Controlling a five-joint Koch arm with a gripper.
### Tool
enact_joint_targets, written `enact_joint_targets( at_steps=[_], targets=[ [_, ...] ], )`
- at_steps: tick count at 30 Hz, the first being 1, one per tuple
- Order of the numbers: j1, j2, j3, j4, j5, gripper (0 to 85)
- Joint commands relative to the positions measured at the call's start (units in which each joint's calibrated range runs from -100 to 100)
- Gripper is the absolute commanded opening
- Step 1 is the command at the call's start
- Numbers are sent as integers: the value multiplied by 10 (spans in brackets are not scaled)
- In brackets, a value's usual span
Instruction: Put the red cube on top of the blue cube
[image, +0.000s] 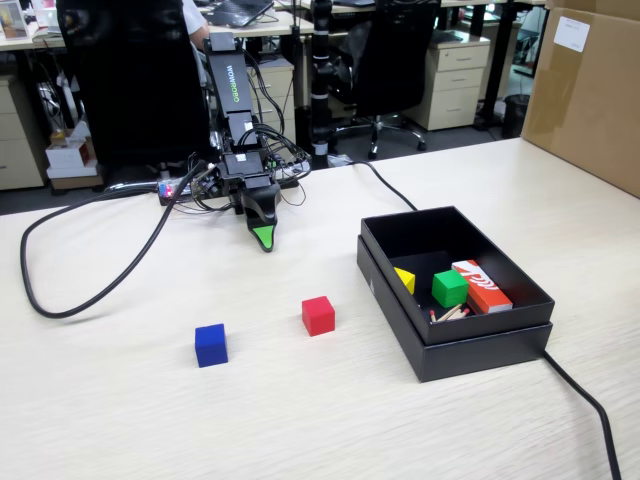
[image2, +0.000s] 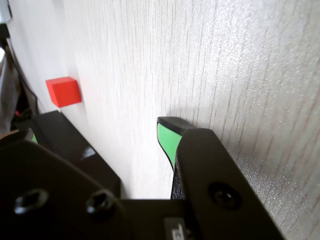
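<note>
You are looking at a pale wood-grain table (image: 300, 420) in an office, with black chairs, drawers and a big cardboard box (image: 590, 90) behind it. The arm sits near the far edge of the table, and its jaws point down with the green tip close to the table top. In the wrist view the gripper (image2: 100, 145) shows a gap between its two black jaws, so they are spread apart, and nothing is between them.

The red cube (image: 318, 315) sits alone in the middle of the table. The blue cube (image: 211, 345) sits to its left in the fixed view, a little nearer the front edge. The two cubes do not touch.

Only the fixed view shows you the blue cube and the inside of the black tray (image: 455, 345) by the right edge. In it lie a green cube (image: 449, 288), a yellow piece (image: 404, 279) and an orange-red box (image: 481, 286). The wrist view shows you just the red cube (image2: 63, 91), bare table and part of the tray.
</note>
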Motion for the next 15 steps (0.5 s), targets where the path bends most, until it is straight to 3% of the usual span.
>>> enact_joint_targets(
  at_steps=[1,15],
  targets=[
    [0,2,-1,-21,3,479],
    [2,2,-1,-21,0,479]
  ],
)
